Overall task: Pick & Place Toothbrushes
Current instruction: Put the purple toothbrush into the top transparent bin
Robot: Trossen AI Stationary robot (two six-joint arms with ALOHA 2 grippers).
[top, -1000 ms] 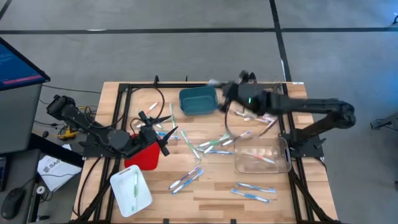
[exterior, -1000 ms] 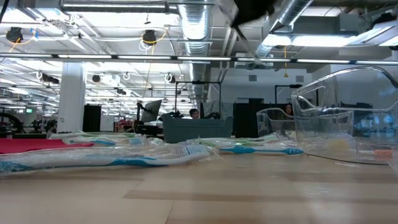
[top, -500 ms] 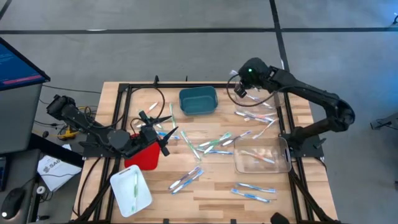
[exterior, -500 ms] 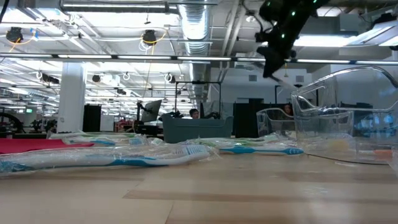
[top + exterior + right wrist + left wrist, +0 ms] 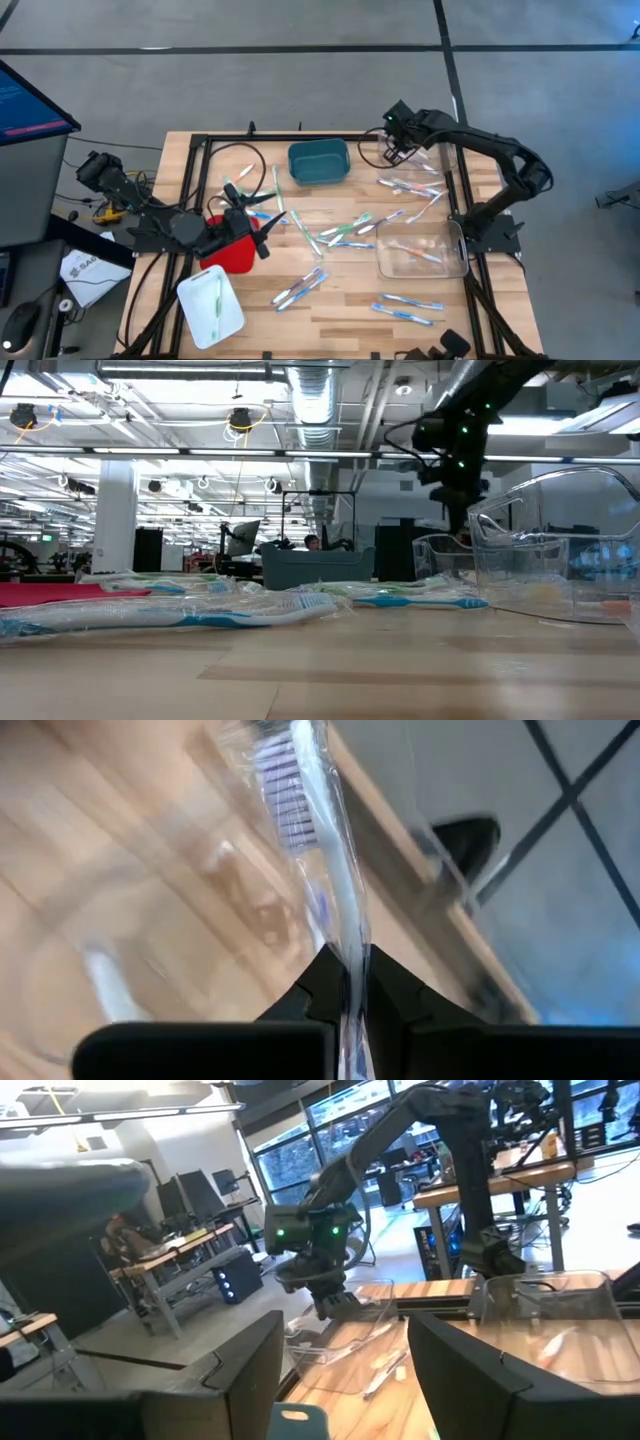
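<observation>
Many wrapped toothbrushes lie flat on the wooden table, a cluster at the middle (image 5: 345,232) and more toward the near right (image 5: 408,308). My right gripper (image 5: 400,152) hangs at the far right over a clear bin (image 5: 440,152), shut on one toothbrush (image 5: 318,840) with purple bristles; it also shows in the low view (image 5: 455,510) and the left wrist view (image 5: 335,1302). My left gripper (image 5: 262,228) stands open and level above the red bin (image 5: 232,252), nothing between its fingers (image 5: 240,1370). My right gripper pinches the wrapped toothbrush by its handle (image 5: 350,955) between the two fingers. The brush runs on along the fingers, its bristled head (image 5: 285,790) sticking out past the fingertips. The fingers slant down from above. The toothbrush is lifted clear of the table.
A blue bin (image 5: 318,162) stands at the far middle, a second clear bin (image 5: 421,252) at the right, and a white tray (image 5: 211,305) with one toothbrush at the near left. Black cables (image 5: 250,165) loop over the far left.
My right gripper has swung from beside the blue bin toward the table's right edge, sunk lower and tipped to point down, carrying the toothbrush with it. It has stayed shut.
</observation>
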